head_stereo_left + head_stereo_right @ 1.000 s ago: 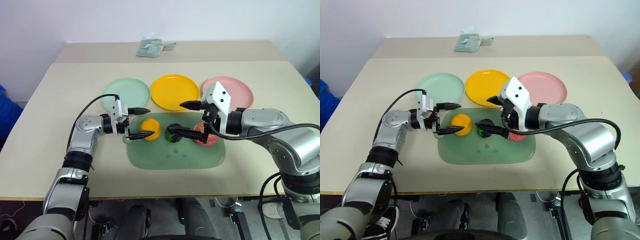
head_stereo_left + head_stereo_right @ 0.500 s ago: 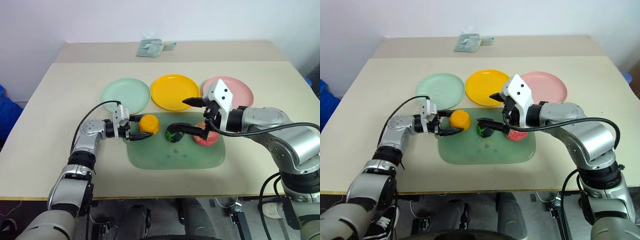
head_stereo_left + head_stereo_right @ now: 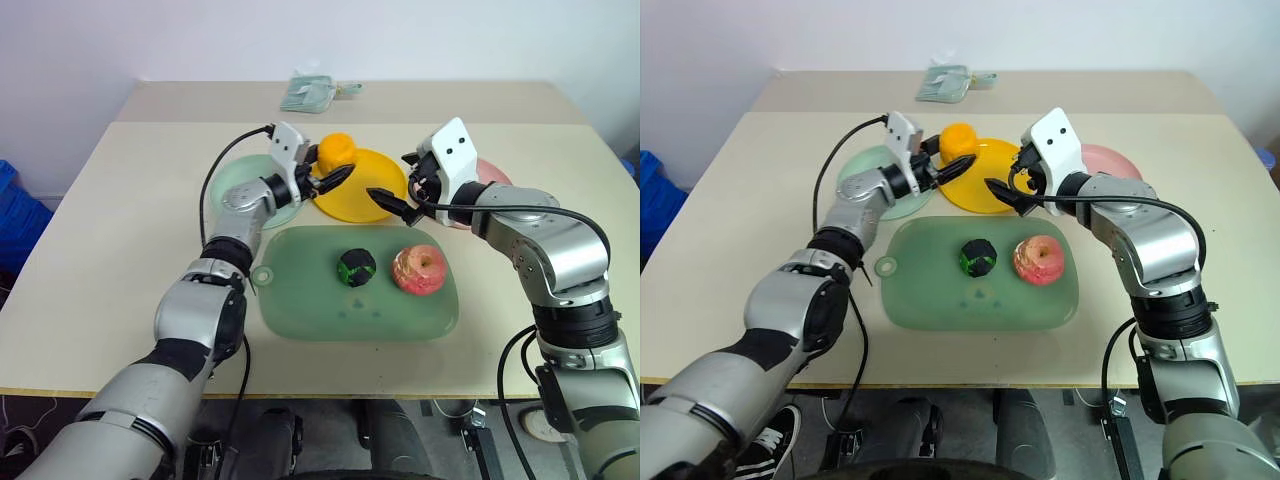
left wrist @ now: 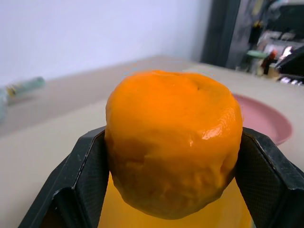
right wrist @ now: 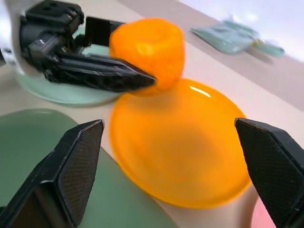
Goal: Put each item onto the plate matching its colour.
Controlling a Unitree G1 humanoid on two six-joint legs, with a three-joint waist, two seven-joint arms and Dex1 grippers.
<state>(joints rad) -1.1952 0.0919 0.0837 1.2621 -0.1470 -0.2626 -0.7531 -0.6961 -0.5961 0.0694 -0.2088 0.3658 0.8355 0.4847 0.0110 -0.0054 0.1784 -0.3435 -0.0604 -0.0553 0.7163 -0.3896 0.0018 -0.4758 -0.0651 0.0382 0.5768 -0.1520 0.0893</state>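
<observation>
My left gripper (image 3: 336, 162) is shut on the orange-yellow lumpy fruit (image 4: 173, 142) and holds it in the air just over the far left part of the yellow plate (image 3: 352, 202). The dark green-and-black ball (image 3: 356, 266) and the pink-red apple (image 3: 420, 269) lie side by side on the green mat (image 3: 300, 300). Open and with nothing in it, my right gripper (image 3: 388, 176) hangs over the yellow plate's right edge. The mint plate (image 3: 236, 170) lies partly under my left arm. The pink plate (image 3: 492, 178) is mostly hidden behind my right gripper.
A pale green dustpan-like thing with a handle lies near the table's far edge. The three plates stand in a row just beyond the mat. Bare tabletop stretches to the left and right of the mat.
My left gripper shut on the orange-yellow fruit, lifted it off the mat and carried it back over the yellow plate. My right gripper drew away from the ball toward the plates.
</observation>
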